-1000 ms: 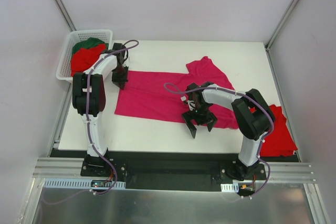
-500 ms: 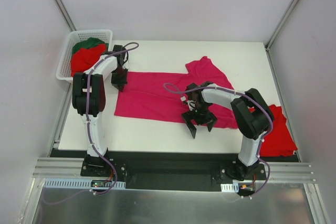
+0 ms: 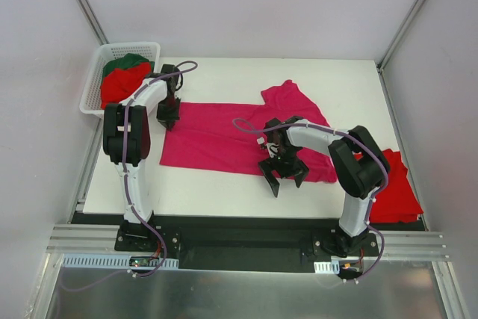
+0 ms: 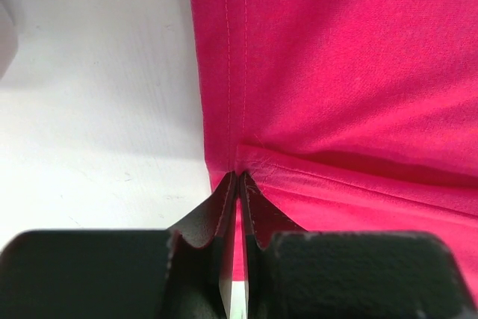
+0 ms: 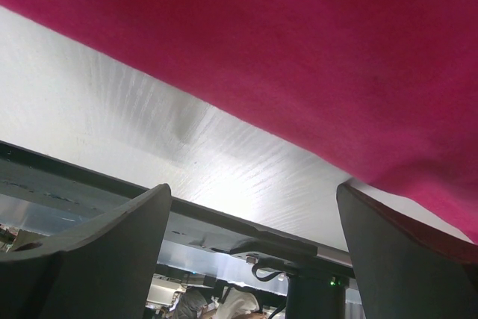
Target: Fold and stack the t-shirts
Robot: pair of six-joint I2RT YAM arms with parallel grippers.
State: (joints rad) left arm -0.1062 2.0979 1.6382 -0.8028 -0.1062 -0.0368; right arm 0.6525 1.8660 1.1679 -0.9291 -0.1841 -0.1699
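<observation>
Early going: pink t-shirt (image 3: pixel 224 136) is lying unfolded mid-counter (image 3: pixel 224 80), L hand (image 4: pixel 237 175) clenching its left hem about midway, R hand (image 3: pixel 285 181) hanging wide open w/ nothing over its near edge, red t-shirt (image 3: pixel 396 192) sitting near-right, more t-shirts (image 3: pixel 123 80) waiting in basket (image 3: pixel 89 80).

Magenta t-shirt (image 3: pixel 224 136) spread flat, centre; red t-shirt (image 3: pixel 403 192) lying far right, well apart.

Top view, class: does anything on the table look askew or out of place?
Yes: the magenta t-shirt lies slanted, one sleeve jutting toward the far edge. A red t-shirt lies apart at the near right corner.
</observation>
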